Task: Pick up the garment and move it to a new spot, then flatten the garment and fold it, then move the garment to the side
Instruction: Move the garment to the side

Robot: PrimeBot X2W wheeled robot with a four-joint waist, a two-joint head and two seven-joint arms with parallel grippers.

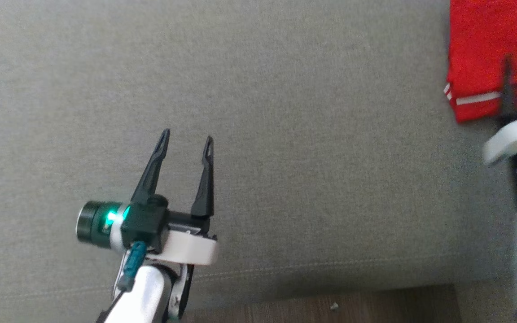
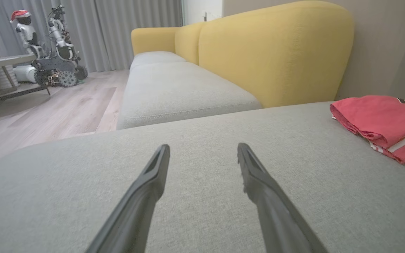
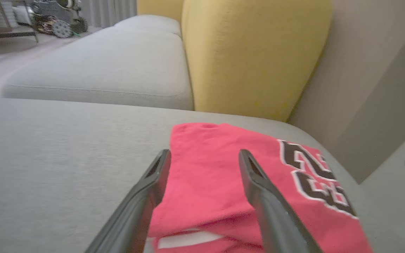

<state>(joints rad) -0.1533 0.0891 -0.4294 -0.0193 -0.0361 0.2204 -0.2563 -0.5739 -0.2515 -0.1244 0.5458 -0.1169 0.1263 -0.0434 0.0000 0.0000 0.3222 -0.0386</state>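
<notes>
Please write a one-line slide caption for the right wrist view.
The right gripper, fingers open, points at a folded red shirt on the grey sofa seat, near the yellow backrest.

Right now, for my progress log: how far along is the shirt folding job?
Looks done: the red shirt lies folded in layers on the grey cushion, off to the robot's right. In hand: nothing; the right gripper stands open over the shirt, the left gripper open above bare cushion. Left: probably only drawing the arms away, if that spot counts as the side.
</notes>
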